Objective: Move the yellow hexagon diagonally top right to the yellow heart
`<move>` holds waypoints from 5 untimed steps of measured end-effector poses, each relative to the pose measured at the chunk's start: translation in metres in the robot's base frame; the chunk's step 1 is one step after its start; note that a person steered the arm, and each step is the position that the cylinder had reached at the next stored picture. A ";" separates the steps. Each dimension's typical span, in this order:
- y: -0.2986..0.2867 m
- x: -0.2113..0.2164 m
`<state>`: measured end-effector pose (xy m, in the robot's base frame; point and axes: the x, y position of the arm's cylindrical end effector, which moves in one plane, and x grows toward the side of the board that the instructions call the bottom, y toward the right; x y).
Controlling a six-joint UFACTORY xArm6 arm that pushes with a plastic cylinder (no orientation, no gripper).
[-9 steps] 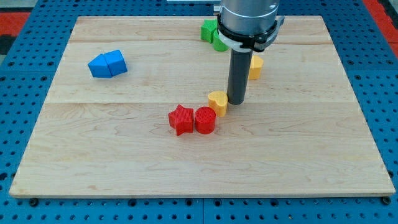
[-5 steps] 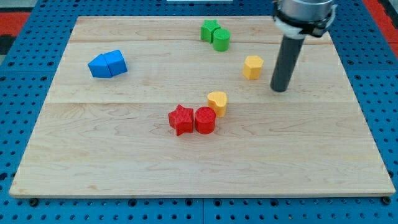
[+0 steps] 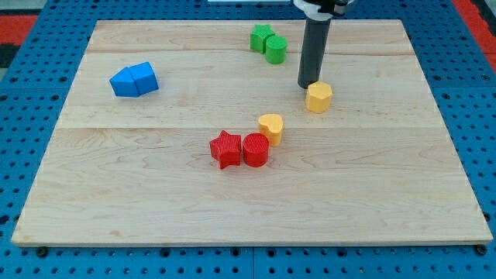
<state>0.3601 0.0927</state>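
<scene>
The yellow hexagon [image 3: 318, 97] lies right of the board's middle. The yellow heart [image 3: 270, 126] lies below and to the left of it, a short gap apart, touching the red cylinder [image 3: 255, 149]. My tip [image 3: 308, 84] stands just above and left of the yellow hexagon, touching or almost touching its upper left edge. The dark rod rises from there out of the view's top.
A red star [image 3: 225, 149] sits against the red cylinder's left side. A green star [image 3: 261, 36] and a green cylinder [image 3: 275, 49] sit together near the top. Two blue blocks [image 3: 133, 79] sit together at the left. The wooden board [image 3: 116, 194] rests on a blue pegboard.
My tip moved from beside the yellow heart out to the right of the hexagon, then up and around to its upper left. The hexagon has shifted down and slightly right.
</scene>
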 end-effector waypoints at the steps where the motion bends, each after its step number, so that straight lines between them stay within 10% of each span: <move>1: 0.026 -0.010; 5: 0.000 0.038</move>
<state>0.3986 0.0930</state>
